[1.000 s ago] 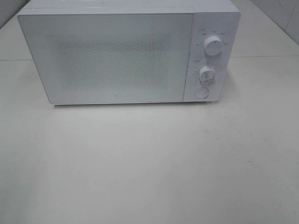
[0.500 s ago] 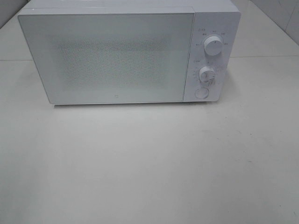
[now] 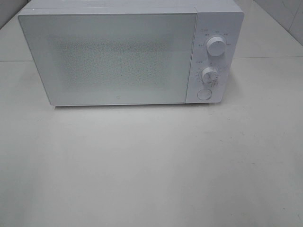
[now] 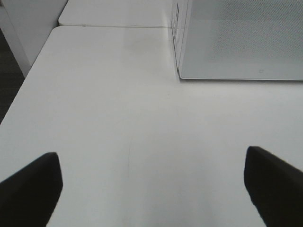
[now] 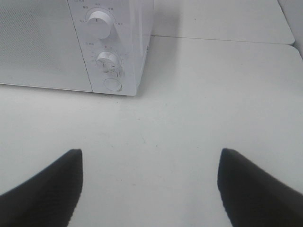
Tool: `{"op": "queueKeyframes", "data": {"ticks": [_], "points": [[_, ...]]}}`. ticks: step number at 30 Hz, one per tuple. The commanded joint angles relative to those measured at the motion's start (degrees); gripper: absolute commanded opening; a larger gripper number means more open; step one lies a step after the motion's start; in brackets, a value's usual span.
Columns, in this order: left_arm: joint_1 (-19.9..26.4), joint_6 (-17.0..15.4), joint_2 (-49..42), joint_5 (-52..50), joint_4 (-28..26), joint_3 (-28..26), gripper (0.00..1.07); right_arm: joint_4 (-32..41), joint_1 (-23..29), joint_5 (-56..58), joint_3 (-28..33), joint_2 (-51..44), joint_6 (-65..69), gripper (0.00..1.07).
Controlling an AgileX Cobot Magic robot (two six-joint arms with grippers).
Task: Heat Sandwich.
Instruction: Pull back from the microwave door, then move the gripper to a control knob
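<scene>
A: One microwave [image 3: 113, 56], door shut; two dials [image 3: 216, 46]; one button [image 3: 204, 94].
B: We see left gripper [image 4: 150, 158] and right gripper [image 5: 150, 153] spread wide, empty. We cannot find the sandwich; the speckled door hides the inside.

This looks like a plain lab or test room rather than a home kitchen: a white microwave [image 3: 118, 56] with two dials [image 3: 216, 47] stands on bare white tables [image 3: 151, 165] pushed edge to edge, and a dark floor [image 4: 5, 80] shows past the tables' left edge.
</scene>
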Motion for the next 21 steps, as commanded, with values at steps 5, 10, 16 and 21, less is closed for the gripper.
{"op": "queueKeyframes", "data": {"ticks": [5,10,16,21], "points": [[-0.46,-0.4,-1.55,-0.23,0.0,0.11,0.98,0.11,-0.46,-10.03,-0.29,8.77,0.46,0.76],[-0.46,-0.4,-1.55,-0.23,0.0,0.11,0.98,0.11,-0.46,-17.99,-0.29,14.84,0.46,0.76],[-0.46,-0.4,-1.55,-0.23,0.0,0.11,0.98,0.06,-0.46,-24.98,-0.29,21.31,0.46,0.76],[-0.46,-0.4,-1.55,-0.23,0.0,0.11,0.98,0.06,-0.46,-32.95,-0.29,26.87,0.52,0.76]]}}
